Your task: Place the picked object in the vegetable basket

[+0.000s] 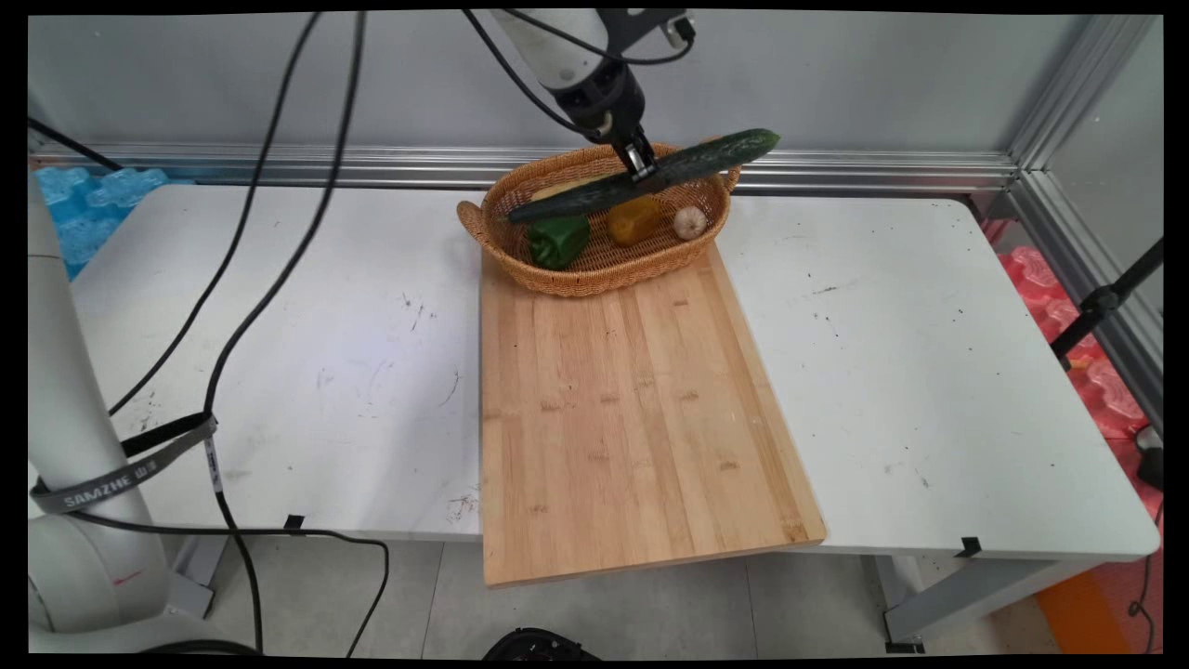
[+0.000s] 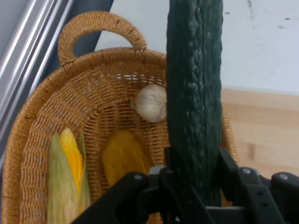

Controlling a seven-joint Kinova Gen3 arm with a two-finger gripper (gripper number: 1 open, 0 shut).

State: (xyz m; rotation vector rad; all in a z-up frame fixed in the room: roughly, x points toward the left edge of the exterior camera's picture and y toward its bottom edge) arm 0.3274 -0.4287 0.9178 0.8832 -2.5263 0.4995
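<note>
- One cucumber [image 1: 650, 177] is clamped between the fingers of the gripper [image 1: 641, 172], lifted above the wicker basket [image 1: 594, 269] and tilted, right end higher.
- Four items lie in the basket: a green pepper [image 1: 558, 241], a yellow pepper [image 1: 634, 219], a garlic bulb [image 1: 689, 222] and corn [image 2: 70, 172].
- The basket sits at the far end of a wooden cutting board [image 1: 632, 409] on the white table [image 1: 929, 372].

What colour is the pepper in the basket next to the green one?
Yellow-orange pepper, beside the green pepper in the basket; main view shows it best.
</note>
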